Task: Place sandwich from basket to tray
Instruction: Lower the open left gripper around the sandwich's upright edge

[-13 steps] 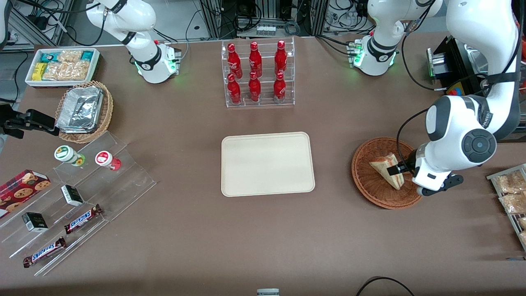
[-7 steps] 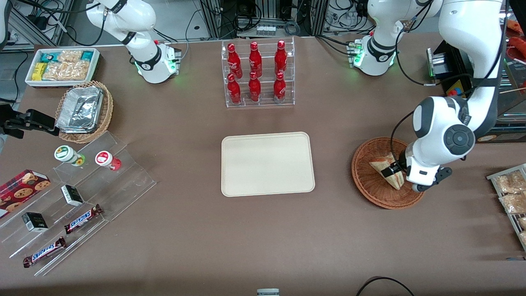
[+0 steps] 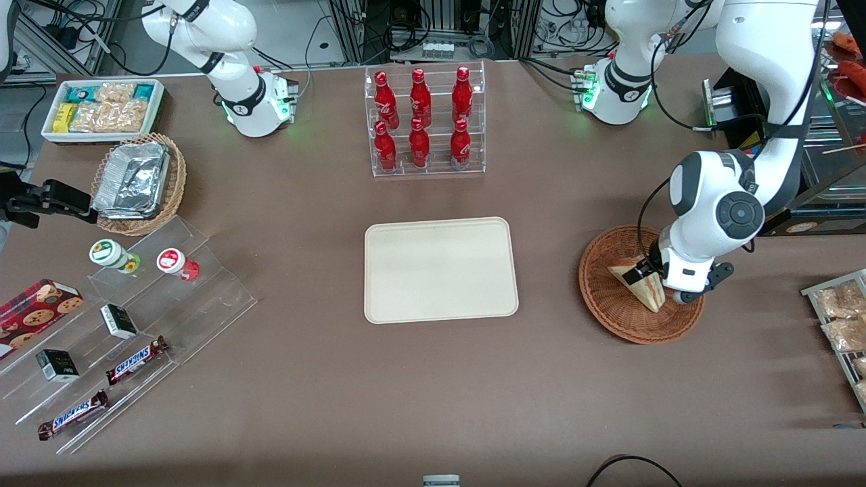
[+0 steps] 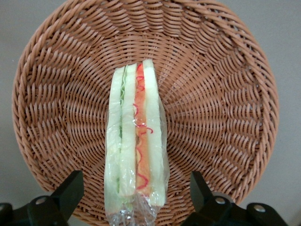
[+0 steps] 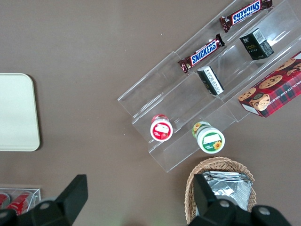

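Observation:
The sandwich [image 3: 641, 285], a plastic-wrapped white wedge with red-orange and green filling, lies in the round reddish-brown wicker basket [image 3: 599, 297] toward the working arm's end of the table. In the left wrist view the sandwich [image 4: 136, 141] stands on edge in the basket [image 4: 225, 94]. My left gripper [image 3: 651, 273] hangs just above the sandwich. It is open [image 4: 134, 200], with one finger [image 4: 66, 193] on each side of the wedge and a gap between each finger and the wrap. The cream-beige tray [image 3: 440, 270] lies bare at the table's middle.
A clear rack of red bottles [image 3: 423, 122] stands farther from the camera than the tray. A rack of snack bags [image 3: 842, 325] sits at the working arm's table edge. Acrylic steps with candy bars, jars and boxes [image 3: 128, 318], a foil-container basket [image 3: 139, 182] and a white snack tray [image 3: 101, 108] lie toward the parked arm's end.
The left arm's wrist has shifted toward the basket's middle and slightly away from the camera, bringing the gripper over the sandwich. The sandwich and basket have not moved.

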Motion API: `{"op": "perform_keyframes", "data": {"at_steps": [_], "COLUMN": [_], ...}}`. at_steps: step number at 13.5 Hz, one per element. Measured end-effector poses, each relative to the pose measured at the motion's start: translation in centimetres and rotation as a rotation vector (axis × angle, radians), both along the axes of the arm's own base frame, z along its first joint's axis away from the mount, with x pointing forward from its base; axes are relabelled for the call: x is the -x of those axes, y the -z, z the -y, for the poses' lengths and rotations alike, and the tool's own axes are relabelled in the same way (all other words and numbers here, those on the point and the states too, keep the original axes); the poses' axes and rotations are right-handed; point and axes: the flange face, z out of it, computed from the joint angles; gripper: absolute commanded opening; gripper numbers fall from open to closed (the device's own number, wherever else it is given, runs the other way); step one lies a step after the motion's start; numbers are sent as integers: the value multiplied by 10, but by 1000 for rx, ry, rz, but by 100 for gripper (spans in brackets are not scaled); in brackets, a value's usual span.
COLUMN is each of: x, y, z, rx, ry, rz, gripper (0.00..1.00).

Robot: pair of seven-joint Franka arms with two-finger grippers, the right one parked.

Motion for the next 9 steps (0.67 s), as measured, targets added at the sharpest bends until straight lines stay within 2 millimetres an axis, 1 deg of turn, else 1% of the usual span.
{"op": "perform_keyframes", "data": {"at_steps": [2, 4, 5, 6, 7, 9], "x": [2, 2, 2, 3, 4, 5], "y": [3, 3, 4, 6, 8, 9], "z": [0, 0, 0, 0, 0, 0], "rx": [-1, 0, 0, -1, -1, -1], "ry": [-12, -27, -43, -58, -64, -68], "rz": [1, 12, 22, 26, 26, 25], "gripper": [88, 69, 56, 39, 26, 6]}}
